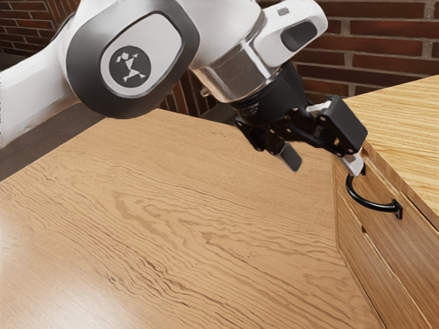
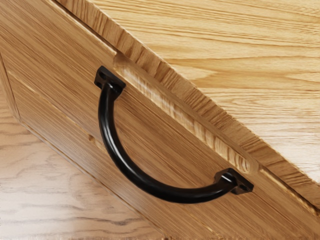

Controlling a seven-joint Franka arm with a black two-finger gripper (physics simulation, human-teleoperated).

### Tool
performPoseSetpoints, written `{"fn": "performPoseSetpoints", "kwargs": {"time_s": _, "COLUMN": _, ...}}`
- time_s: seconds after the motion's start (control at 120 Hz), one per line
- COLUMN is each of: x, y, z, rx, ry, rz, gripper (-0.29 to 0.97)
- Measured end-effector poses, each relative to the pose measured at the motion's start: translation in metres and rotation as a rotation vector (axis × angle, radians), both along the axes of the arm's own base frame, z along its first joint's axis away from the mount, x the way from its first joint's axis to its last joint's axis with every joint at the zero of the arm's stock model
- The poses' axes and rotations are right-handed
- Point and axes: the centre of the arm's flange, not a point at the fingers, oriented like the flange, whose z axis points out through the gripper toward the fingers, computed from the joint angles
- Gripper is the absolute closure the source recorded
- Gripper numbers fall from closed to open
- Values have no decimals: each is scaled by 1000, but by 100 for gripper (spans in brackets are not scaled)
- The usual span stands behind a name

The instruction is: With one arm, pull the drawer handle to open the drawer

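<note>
Your gripper hangs at the exterior view's right with its jaws spread wide and nothing between them. One fingertip sits just above the left end of the black drawer handle. The handle is a curved bar fixed at both ends to the drawer front, just under the cabinet top. The drawer looks shut, and the cabinet stands on the wooden table.

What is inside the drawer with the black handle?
Only the drawer front shows, with the black handle on it, under the cabinet top. The front covers the inside, so its contents cannot be seen.
</note>
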Motion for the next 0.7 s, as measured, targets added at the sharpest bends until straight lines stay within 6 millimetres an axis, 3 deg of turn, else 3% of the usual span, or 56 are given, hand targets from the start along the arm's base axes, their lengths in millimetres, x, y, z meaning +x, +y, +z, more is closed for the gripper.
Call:
{"fn": "performPoseSetpoints", "kwargs": {"time_s": 0.125, "x": -8, "y": -24, "z": -7, "rx": 14, "ry": 14, "rz": -10, "gripper": 0}}
{"fn": "performPoseSetpoints", "kwargs": {"time_s": 0.25, "x": -9, "y": -30, "z": -11, "rx": 15, "ry": 26, "rz": 8, "gripper": 0}}
{"fn": "performPoseSetpoints", "kwargs": {"time_s": 0.35, "x": -7, "y": -25, "z": -10, "rx": 12, "ry": 31, "rz": 37, "gripper": 0}}
{"fn": "performPoseSetpoints", "kwargs": {"time_s": 0.7, "x": 28, "y": 11, "z": -41, "rx": 5, "ry": 116, "rz": 185, "gripper": 0}}
